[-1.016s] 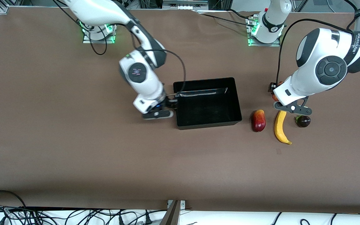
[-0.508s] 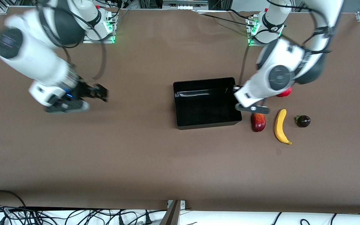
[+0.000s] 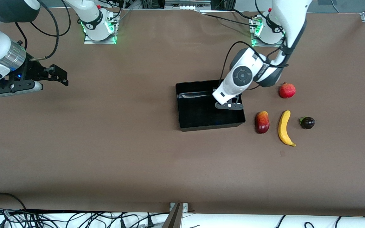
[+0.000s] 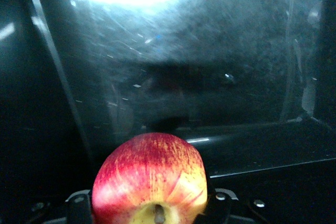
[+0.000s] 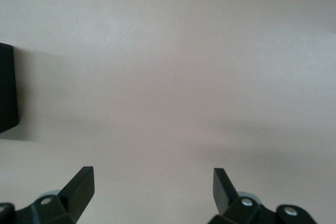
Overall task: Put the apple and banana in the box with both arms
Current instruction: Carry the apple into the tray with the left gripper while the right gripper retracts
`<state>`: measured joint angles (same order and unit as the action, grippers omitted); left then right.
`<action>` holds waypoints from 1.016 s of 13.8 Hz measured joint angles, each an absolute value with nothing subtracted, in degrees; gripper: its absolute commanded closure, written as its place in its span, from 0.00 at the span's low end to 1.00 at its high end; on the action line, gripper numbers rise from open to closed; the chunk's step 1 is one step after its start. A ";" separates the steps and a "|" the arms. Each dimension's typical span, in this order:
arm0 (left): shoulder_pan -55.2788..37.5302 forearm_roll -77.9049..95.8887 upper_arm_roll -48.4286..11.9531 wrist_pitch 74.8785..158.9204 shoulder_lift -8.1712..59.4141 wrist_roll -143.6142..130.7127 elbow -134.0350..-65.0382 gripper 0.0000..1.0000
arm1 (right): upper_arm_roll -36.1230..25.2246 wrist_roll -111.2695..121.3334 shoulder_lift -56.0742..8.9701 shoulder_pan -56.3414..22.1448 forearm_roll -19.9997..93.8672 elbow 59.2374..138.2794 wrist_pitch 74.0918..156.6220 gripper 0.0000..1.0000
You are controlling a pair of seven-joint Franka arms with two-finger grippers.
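while the left end effector (image 3: pixel 230 106) clamps the apple (image 4: pixel 150 178) over the box (image 3: pixel 201 126), release comes next; right end effector (image 5: pixel 152 187) waits, spread apart.

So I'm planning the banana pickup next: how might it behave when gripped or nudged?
The banana lies flat on the table, so it probably won't roll. Its long curve suggests it may pivot if pushed near one end. The skin looks smooth, so a mid-body grip seems safest.

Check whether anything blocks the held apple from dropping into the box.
Nothing visible does. The left gripper holds the apple over the box, and the glossy floor beneath it is bare.
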<state>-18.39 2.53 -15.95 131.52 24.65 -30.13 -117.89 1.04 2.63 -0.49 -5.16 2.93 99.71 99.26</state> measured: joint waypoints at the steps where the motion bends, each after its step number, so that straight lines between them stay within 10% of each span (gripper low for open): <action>1: -19.53 2.53 -15.95 132.29 25.49 -31.51 -117.95 0.48 | 0.83 2.63 -0.49 -5.17 2.93 99.77 99.26 0.00; 2: -20.17 2.48 -15.93 132.67 26.22 -32.36 -117.97 0.00 | 0.49 2.63 -0.48 -5.16 2.93 99.77 99.27 0.00; 8: -18.70 2.41 -14.74 128.28 26.95 -32.57 -114.95 0.00 | -0.14 2.70 -0.52 -5.16 2.87 99.37 99.46 0.00; 14: -10.26 1.70 -14.23 102.59 24.20 -27.55 -92.57 0.00 | -0.34 2.73 -1.29 -5.16 -0.24 98.50 99.86 0.00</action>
<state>-10.26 1.70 -14.23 102.59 24.20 -27.55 -92.57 -0.34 2.73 -1.29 -5.16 -0.24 98.50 99.86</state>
